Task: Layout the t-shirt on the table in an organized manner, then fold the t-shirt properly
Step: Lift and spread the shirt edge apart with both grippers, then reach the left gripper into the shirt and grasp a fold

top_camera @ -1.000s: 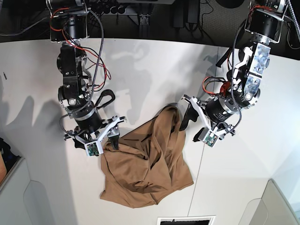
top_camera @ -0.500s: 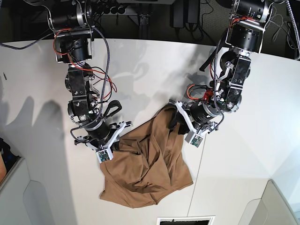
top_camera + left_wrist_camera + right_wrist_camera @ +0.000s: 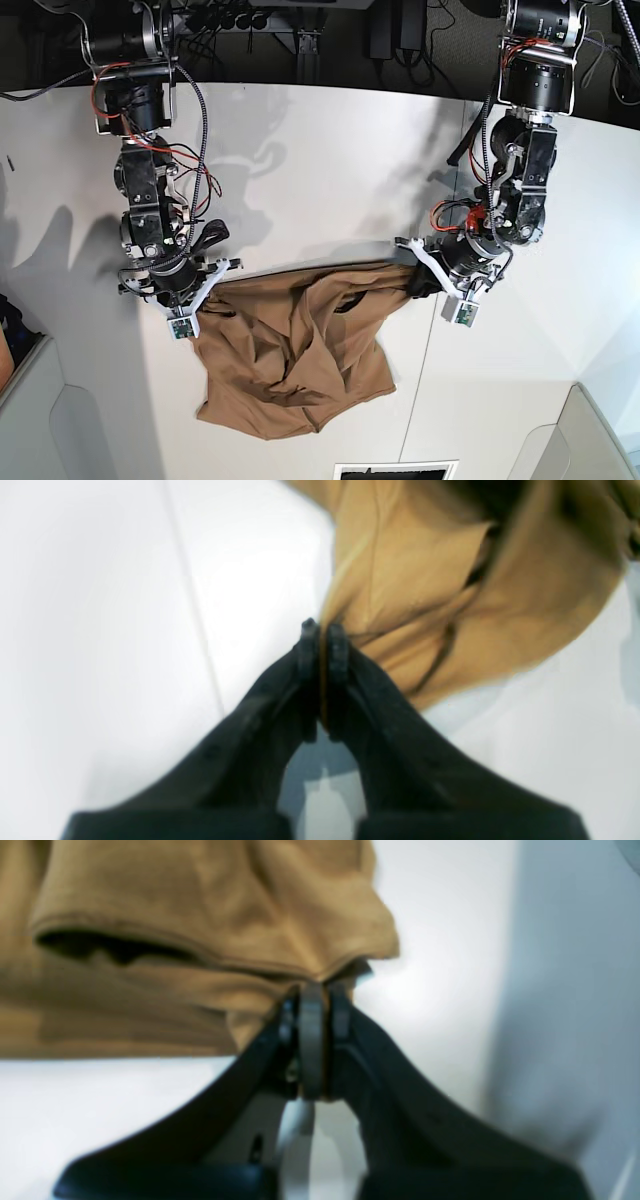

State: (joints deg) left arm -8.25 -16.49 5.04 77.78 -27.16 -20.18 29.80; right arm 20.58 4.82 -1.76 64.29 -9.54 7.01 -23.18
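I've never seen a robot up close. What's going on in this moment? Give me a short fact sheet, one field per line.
Item handled: the t-shirt, tan-brown, crumpled
Surface: the table, white
Left tool: shut on a shirt edge
Right tool: shut on a shirt edge
Shirt shape: top edge stretched between the two tools, the rest sagging in folds towards the near table edge
Folding: not begun; the shirt is not yet flat

Dark cables and what may be equipment stands fill the background beyond the far edge, with a white-framed rectangular opening at the near edge.
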